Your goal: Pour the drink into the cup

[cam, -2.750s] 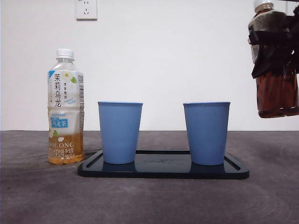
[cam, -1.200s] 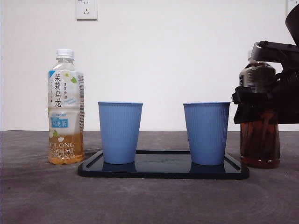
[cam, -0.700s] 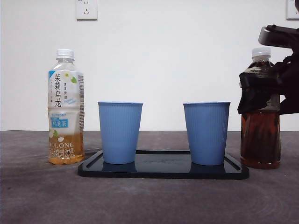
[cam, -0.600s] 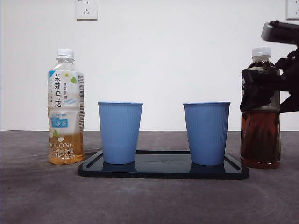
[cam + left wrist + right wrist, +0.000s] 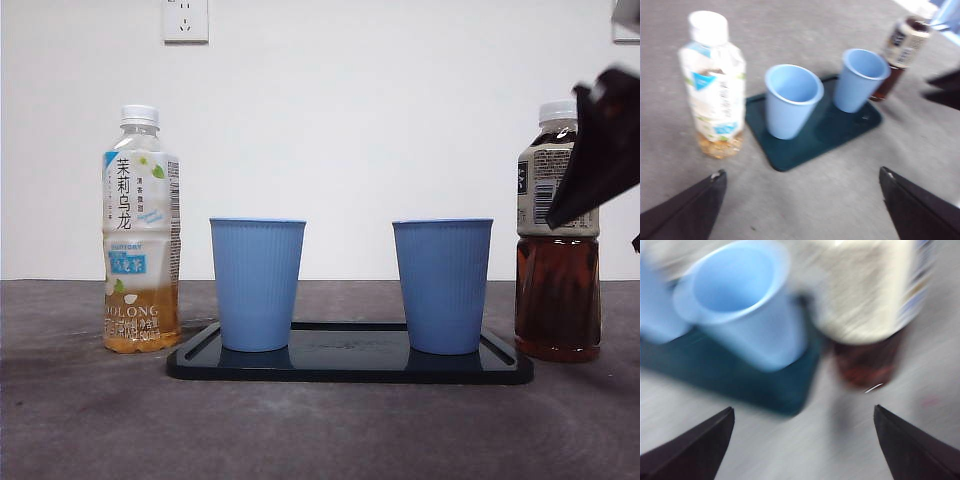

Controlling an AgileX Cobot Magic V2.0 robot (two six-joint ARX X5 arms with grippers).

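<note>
A dark tea bottle [image 5: 557, 240] with a white cap stands upright on the table, right of the black tray [image 5: 350, 362]; it also shows in the right wrist view [image 5: 875, 315] and the left wrist view [image 5: 901, 55]. Two blue cups stand on the tray: a left cup [image 5: 257, 283] and a right cup [image 5: 442, 284]. My right gripper [image 5: 802, 440] is open and empty, drawn back from the dark bottle; it shows in the front view as a black blur [image 5: 603, 145]. My left gripper [image 5: 800, 200] is open and empty, back from the oolong bottle [image 5: 715, 85].
An oolong tea bottle [image 5: 140, 230] with a light label, low on liquid, stands left of the tray. A wall socket [image 5: 185, 18] is on the white wall behind. Grey table [image 5: 320, 430] lies in front of the tray.
The right gripper lowered the dark bottle onto the table beside the tray, let it go and drew away to the right. Cups and oolong bottle have not moved.
</note>
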